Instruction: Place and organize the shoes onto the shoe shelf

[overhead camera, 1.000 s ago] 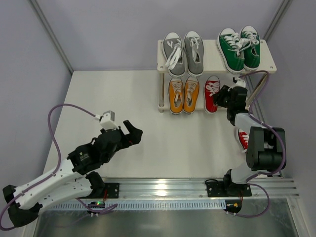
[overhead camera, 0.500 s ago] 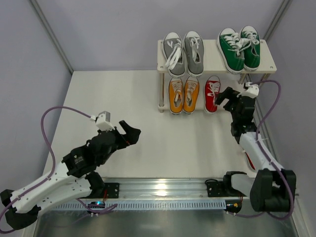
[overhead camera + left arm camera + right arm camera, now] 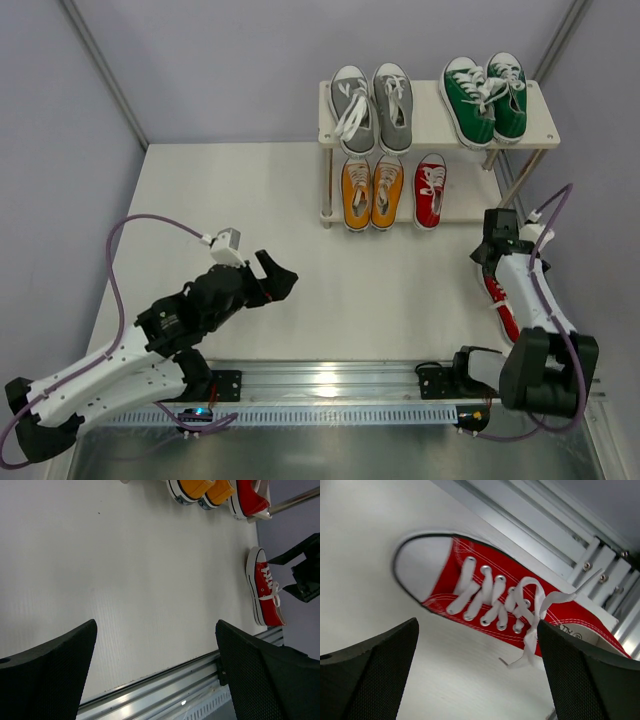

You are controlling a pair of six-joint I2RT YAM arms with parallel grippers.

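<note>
The shoe shelf (image 3: 428,115) stands at the back right. A grey pair (image 3: 372,108) and a green pair (image 3: 484,97) sit on its top board. Below are a yellow pair (image 3: 372,193) and one red shoe (image 3: 430,189). A second red shoe (image 3: 503,300) lies on the table at the right, partly under my right arm. My right gripper (image 3: 484,256) hangs open just above its toe. In the right wrist view that shoe (image 3: 495,600) lies beyond the open right gripper (image 3: 477,630), untouched. My left gripper (image 3: 272,275) is open and empty over the table's near left.
A metal rail (image 3: 400,385) runs along the near edge. Grey walls close in the table on the left, back and right. The shelf's slanted right post (image 3: 512,180) stands close to my right arm. Purple cables loop off both arms.
My right gripper opened at the lower tier, leaving the red shoe there, then drew back toward me to hang over the loose red shoe. The left arm only shifted slightly.
</note>
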